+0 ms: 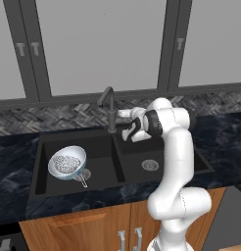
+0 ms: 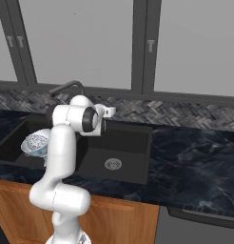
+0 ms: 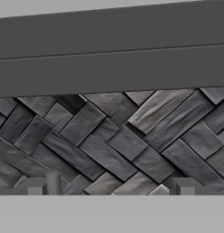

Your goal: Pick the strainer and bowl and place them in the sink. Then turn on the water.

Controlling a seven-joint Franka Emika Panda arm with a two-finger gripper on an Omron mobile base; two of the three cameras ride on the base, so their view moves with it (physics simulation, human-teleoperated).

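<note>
Behind the black double-basin sink (image 1: 123, 147), a herringbone stone backsplash (image 3: 114, 141) is seen at close range from the hand view, with a dark window frame (image 3: 109, 50) running across above it. Tall grey window panels are shown above the backsplash in both base views, and a dark marbled counter (image 2: 195, 157) extends to the right of the sink over wooden cabinet fronts (image 1: 93, 228). The dark gooseneck faucet (image 1: 108, 105) is set at the back of the sink, between the two basins, and it stands just beside the robot's hand, on the side toward the left basin.

The gripper (image 3: 109, 187) is held up near the back edge of the sink, pointed at the backsplash, with its two finger tips set wide apart and nothing between them. From the right base view most of the hand is masked by the arm's own upper links.

The bowl (image 1: 67, 163) is found in the left basin, well apart from the gripper and lower than it, tilted so that its opening faces forward. The strainer (image 1: 68, 164) is nested inside the bowl, its mesh visible within the rim, and its thin handle (image 1: 83, 180) is seen poking out below toward the basin floor. In the right basin a round metal drain (image 1: 150, 164) is visible on the bare floor. No stream can be made out at the faucet's spout.
</note>
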